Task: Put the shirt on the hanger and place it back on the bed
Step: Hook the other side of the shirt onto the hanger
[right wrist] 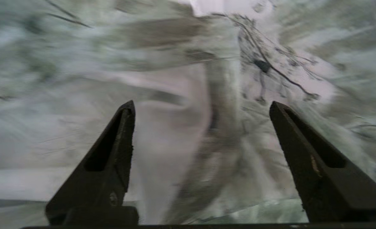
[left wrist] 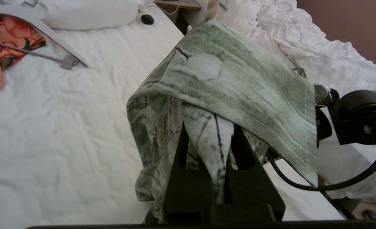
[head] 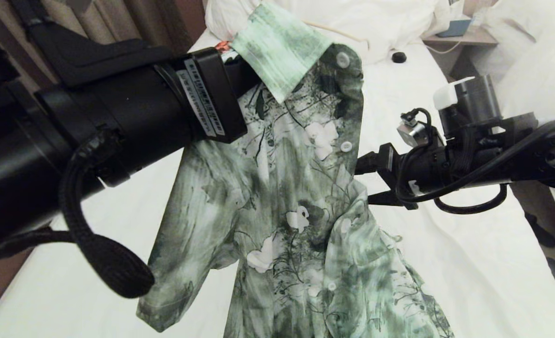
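Left gripper (left wrist: pixel 208 149) grips the shirt (head: pixel 287 202), its fingertips hidden under cloth.

Beige curtains (head: pixel 94 19) hang at the far left, with a reddish-brown wall (left wrist: pixel 350 28) behind the room. A small wooden bedside table (head: pixel 465 37) stands at the far right, a blue object on it. A neighbouring bed heaped with white bedding (left wrist: pixel 302 41) lies beyond it.
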Motion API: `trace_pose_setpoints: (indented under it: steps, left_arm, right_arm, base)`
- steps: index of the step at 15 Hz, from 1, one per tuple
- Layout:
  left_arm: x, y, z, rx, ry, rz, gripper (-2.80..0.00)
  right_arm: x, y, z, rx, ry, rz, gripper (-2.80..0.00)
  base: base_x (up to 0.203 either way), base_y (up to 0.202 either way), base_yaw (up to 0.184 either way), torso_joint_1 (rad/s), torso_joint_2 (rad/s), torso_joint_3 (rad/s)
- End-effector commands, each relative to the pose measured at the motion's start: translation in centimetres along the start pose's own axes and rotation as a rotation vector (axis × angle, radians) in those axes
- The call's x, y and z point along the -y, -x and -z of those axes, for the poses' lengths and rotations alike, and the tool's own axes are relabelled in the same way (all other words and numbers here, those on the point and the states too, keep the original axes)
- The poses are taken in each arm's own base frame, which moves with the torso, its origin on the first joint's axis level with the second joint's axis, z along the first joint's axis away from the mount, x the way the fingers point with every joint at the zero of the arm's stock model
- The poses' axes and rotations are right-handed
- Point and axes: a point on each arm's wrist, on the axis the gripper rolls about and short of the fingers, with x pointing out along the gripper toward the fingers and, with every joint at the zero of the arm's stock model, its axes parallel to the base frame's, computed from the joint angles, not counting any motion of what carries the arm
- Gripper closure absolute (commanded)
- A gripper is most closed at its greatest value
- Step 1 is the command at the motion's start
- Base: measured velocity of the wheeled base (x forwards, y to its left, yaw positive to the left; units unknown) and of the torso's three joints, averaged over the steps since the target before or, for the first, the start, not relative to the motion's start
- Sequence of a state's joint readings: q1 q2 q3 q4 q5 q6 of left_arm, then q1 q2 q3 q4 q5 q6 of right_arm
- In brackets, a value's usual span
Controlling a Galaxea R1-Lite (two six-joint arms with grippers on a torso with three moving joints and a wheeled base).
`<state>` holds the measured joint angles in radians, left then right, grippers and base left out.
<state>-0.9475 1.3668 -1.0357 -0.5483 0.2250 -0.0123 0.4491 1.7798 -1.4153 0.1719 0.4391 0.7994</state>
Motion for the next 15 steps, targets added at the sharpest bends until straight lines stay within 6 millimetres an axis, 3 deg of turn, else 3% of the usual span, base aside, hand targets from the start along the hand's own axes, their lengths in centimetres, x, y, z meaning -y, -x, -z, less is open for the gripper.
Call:
trace_pose_setpoints:
  steps: [1,9,10,11,15]
  left_arm:
    - [-0.1,-0.1,0.0,0.005,0.000,-0.001,0.00]
    - [-0.3,0.1,-0.2,0.010,0.001,-0.003,0.00]
    - [-0.4,0.1,-0.3,0.013,0.000,-0.008,0.00]
    - [-0.4,0.2,-0.3,0.015,0.001,-0.009,0.00]
    - [-0.5,0.2,-0.4,0.017,0.000,-0.012,0.00]
  right_arm:
    - [0.3,-0.4,0.2,-0.014,-0.010,0.009,-2.80]
    - [0.8,-3.5,0.2,-0.028,0.010,-0.005,-2.80]
    - [0.8,-3.8,0.1,-0.020,0.015,-0.013,-2.47]
    - [0.9,-3.9,0.1,-0.017,0.017,-0.016,0.00]
    - [0.7,-5.3,0.2,-0.010,0.036,-0.050,0.00]
  base:
    - [0.000,0.000,0.000,0.000,0.00,0.000]
    - [0.000,0.000,0.000,0.000,0.00,0.000]
    - [0.000,0.000,0.000,0.000,0.00,0.000]
    - [0.000,0.000,0.000,0.000,0.00,0.000]
    - [0.000,0.000,0.000,0.000,0.00,0.000]
